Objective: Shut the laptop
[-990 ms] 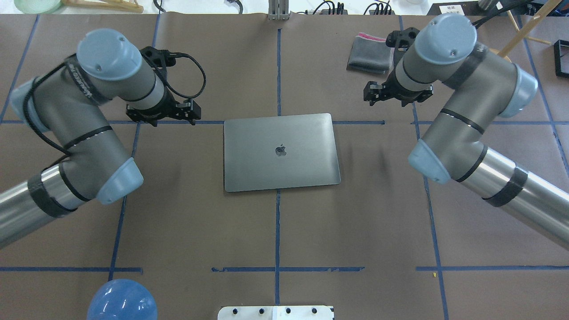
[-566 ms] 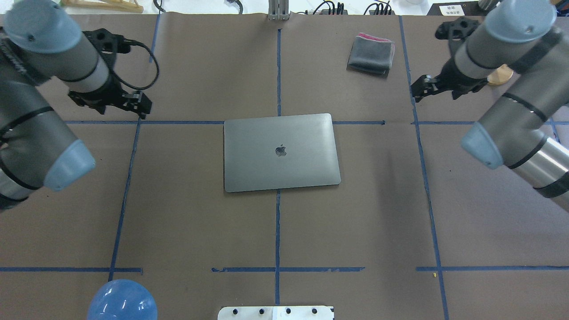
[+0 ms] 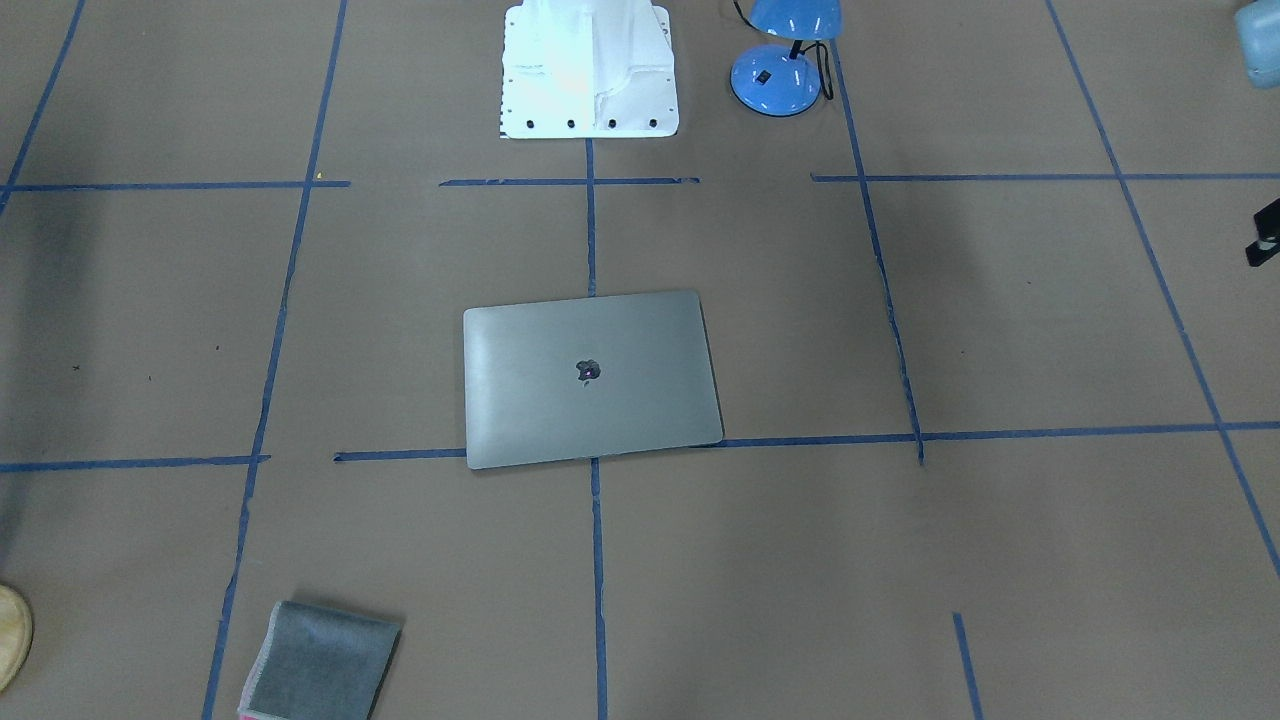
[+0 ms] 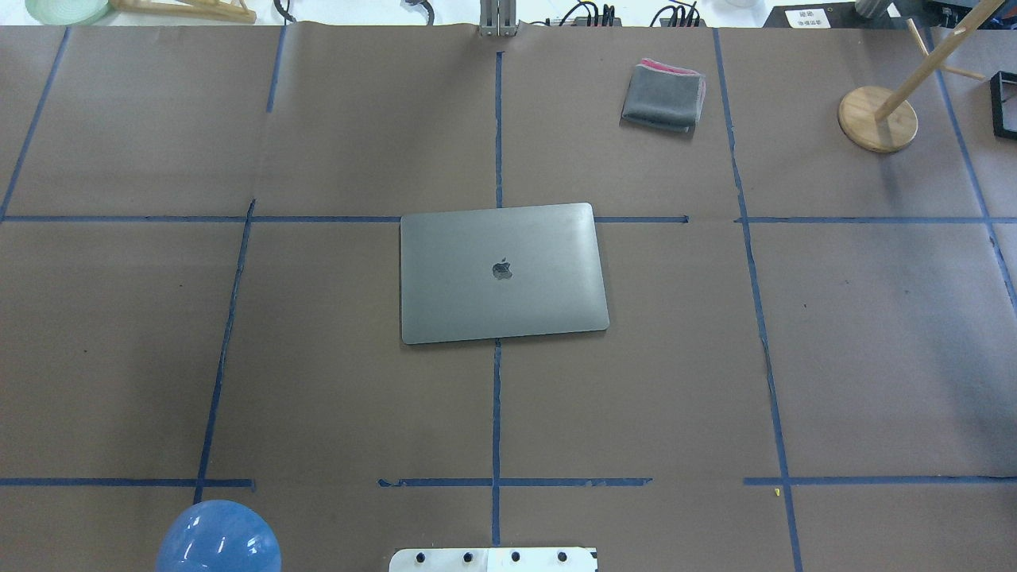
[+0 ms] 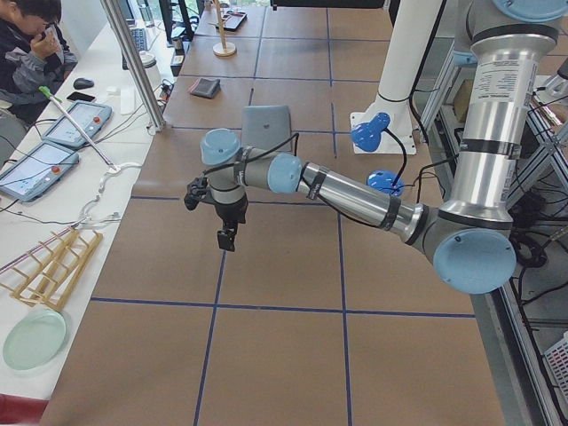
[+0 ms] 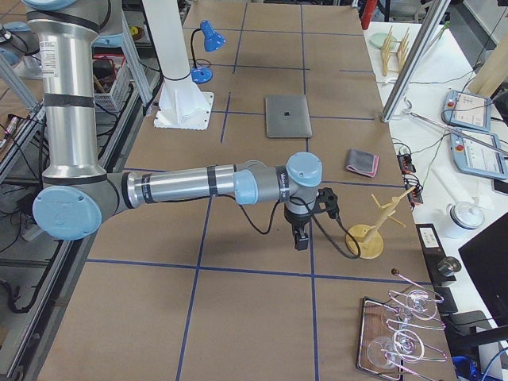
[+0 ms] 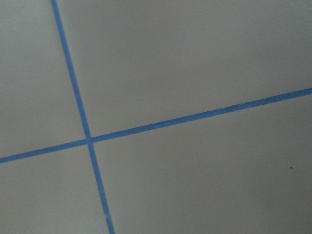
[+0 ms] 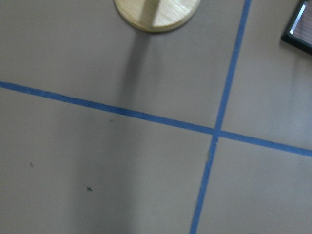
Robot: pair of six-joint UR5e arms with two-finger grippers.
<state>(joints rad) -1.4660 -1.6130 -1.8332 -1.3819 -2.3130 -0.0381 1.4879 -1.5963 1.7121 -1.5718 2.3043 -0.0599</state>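
The laptop (image 4: 504, 270) lies shut and flat at the table's middle, grey lid up with the dark apple logo showing; it also shows in the front view (image 3: 590, 380) and both side views (image 5: 266, 129) (image 6: 287, 116). My left gripper (image 5: 226, 240) hangs over bare table far to the laptop's left, pointing down. My right gripper (image 6: 301, 240) hangs over bare table far to the laptop's right, beside a wooden stand. Both are far from the laptop. Both are open. Both wrist views show table paper and blue tape.
A folded grey cloth (image 4: 663, 97) lies beyond the laptop, a little right of the middle. The wooden stand (image 4: 877, 119) rises at the far right, with a black frame (image 4: 1003, 103) beyond it. A blue lamp (image 4: 217, 536) stands near the robot's base plate (image 4: 493, 559).
Both arms have swung outward, away from the laptop, and left the overhead view. The laptop has not moved and stays shut.
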